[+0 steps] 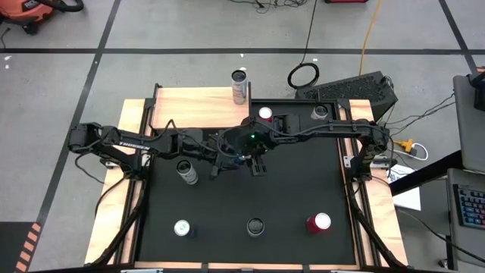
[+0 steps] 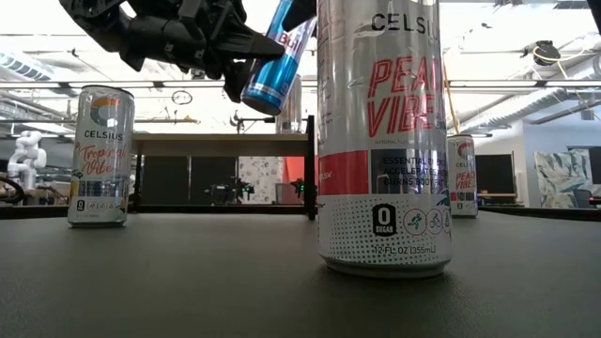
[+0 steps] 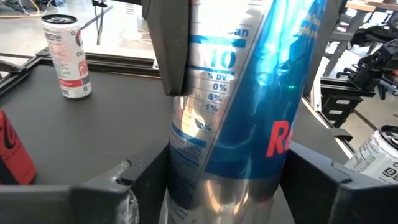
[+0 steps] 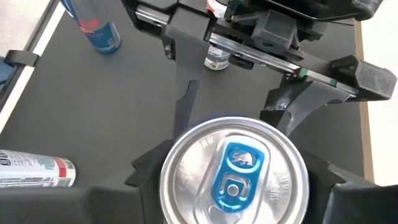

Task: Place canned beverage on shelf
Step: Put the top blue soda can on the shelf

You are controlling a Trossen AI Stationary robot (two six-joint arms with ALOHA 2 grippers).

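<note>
High view puts both arms meeting over the middle of the black mat (image 1: pixel 303 189), with the blue Red Bull can (image 1: pixel 241 158) between the left gripper (image 1: pixel 221 157) and the right gripper (image 1: pixel 256 158). From the low view we see the can is in the air and tilted, well above the mat. The right gripper has its fingers (image 3: pixel 171 50) partly closed flat against the can's sides, so we take it as holding. The left gripper surrounds the lower body, but we cannot tell if it has clamped yet.

The shelf (image 1: pixel 193 106) stands at the far left, apart from the can, with a silver can (image 1: pixel 239 85) at its right end.

We judge the main risk is a drop if one gripper lets go before the other has a firm hold. The tilt could also carry through, so the can topples on the shelf or knocks the silver can.
</note>
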